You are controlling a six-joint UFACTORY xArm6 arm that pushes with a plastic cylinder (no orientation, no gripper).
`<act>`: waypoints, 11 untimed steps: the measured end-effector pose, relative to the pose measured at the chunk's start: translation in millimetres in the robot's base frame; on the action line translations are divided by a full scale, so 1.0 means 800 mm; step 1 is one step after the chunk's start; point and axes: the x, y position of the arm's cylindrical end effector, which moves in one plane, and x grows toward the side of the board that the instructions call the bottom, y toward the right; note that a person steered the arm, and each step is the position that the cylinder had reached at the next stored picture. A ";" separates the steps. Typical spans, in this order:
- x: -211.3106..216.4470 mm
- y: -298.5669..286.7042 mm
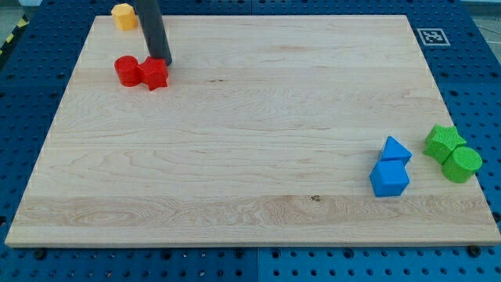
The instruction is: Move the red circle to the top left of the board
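The red circle (127, 70) lies near the board's top left corner, touching a red star-shaped block (155, 74) on its right. My tip (160, 61) stands just above the red star, at its upper right edge, and to the right of the red circle. The dark rod rises from it out of the view's top.
A yellow block (124, 16) sits at the top left edge of the wooden board (250, 133). At the right are a blue triangle (395, 149), a blue cube (389, 178), a green star (444, 142) and a green cylinder (462, 164).
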 end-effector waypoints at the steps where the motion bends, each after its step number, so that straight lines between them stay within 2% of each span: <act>1: 0.009 0.068; 2: 0.052 0.084; 3: 0.094 0.045; 4: 0.097 -0.004; 7: 0.061 -0.082; 9: 0.003 -0.082; 11: -0.004 -0.075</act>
